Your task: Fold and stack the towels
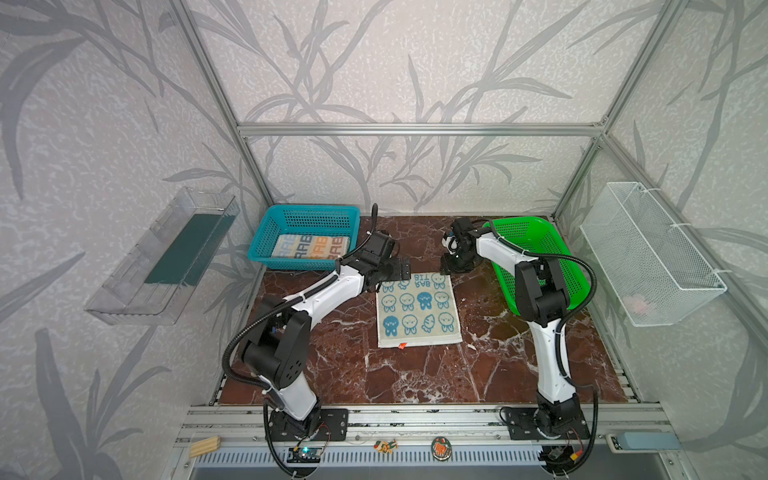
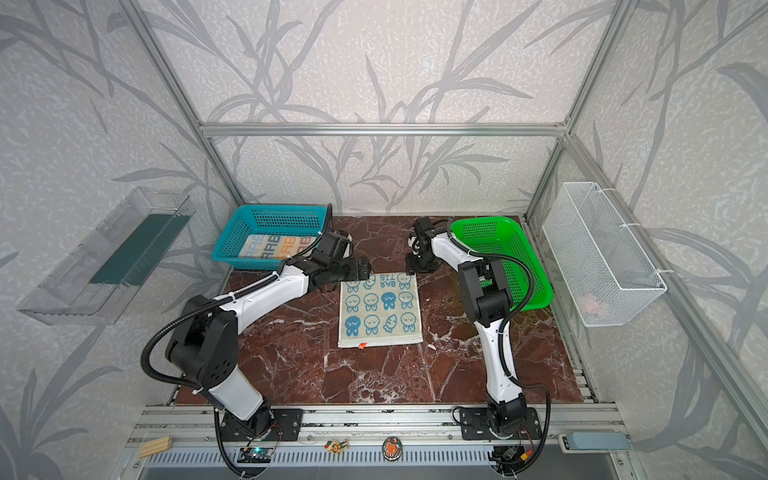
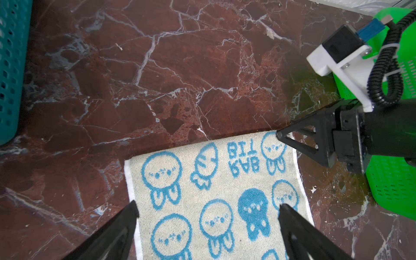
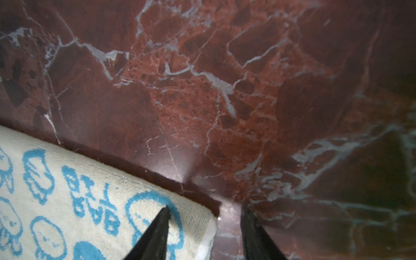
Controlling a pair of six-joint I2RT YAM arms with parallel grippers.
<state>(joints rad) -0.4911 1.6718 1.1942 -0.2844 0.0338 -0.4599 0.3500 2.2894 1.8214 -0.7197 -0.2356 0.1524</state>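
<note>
A cream towel with blue bunnies [image 1: 417, 311] [image 2: 380, 309] lies flat on the brown marble table in both top views. A striped "RABBIT" towel [image 1: 309, 245] [image 2: 278, 245] lies folded in the teal basket [image 1: 307, 210]. My left gripper [image 1: 400, 268] [image 3: 208, 206] hovers open over the bunny towel's [image 3: 202, 191] far left corner, jaws wide. My right gripper [image 1: 446, 268] [image 4: 207, 208] is down at the far right corner. Its jaws stand apart, one finger [image 4: 162, 222] on the bunny towel [image 4: 67, 202] and one on bare marble, with the corner between them.
A green basket [image 1: 540, 241] sits at the back right, close behind my right arm. A white wire basket [image 1: 648, 249] hangs on the right wall and a clear tray [image 1: 162, 257] on the left wall. Bare marble lies in front of the towel.
</note>
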